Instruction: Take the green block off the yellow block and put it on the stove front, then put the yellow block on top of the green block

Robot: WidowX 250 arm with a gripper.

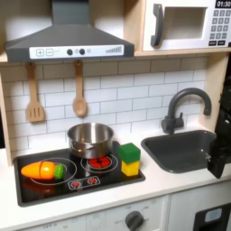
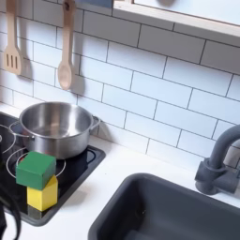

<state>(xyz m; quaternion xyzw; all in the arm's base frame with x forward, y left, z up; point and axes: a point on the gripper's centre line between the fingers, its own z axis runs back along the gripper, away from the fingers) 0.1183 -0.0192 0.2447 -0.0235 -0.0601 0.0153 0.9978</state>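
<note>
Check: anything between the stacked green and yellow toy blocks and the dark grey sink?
Nothing. In both exterior views, bare white countertop separates the green block on the yellow block from the sink.

White tile wall (image 1: pixel 108 90), grey hood (image 1: pixel 68 36), microwave (image 1: pixel 185 24), white counter (image 2: pixel 131 178).

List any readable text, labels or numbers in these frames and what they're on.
Only a few digits can be read.
Microwave keypad at the first exterior view's top right: light buttons, digits such as 1, 2, 3 readable.
Range hood control strip: dots and marks, no legible text.
Stove front: red-white control marks, symbols only, unreadable.
Green block and yellow block: plain faces, no print.
</note>
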